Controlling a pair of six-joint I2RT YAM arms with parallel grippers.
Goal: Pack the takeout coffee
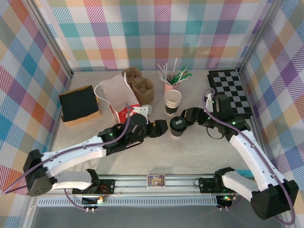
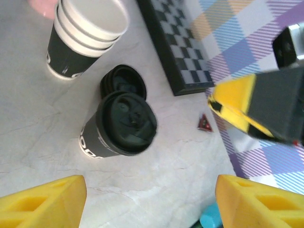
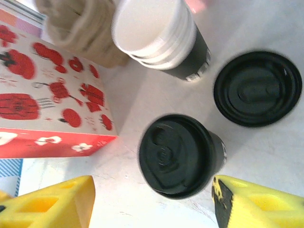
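takeout coffee (image 1: 178, 126): upright at centre of the top view, between the two grippers. long axis vertical, lid facing up. cup wall is dark paper with white print. lid is round, glossy black plastic with a raised rim and a recessed centre.
left gripper (image 2: 147, 205): yellow fingers spread wide, nothing between them, cup just ahead.
right gripper (image 3: 152, 206): also wide, gripping nothing, lower-right finger close to the cup wall.
loose flat black lid (image 3: 258, 88) lies just beside the cup on the pale marbled table (image 2: 28, 123).
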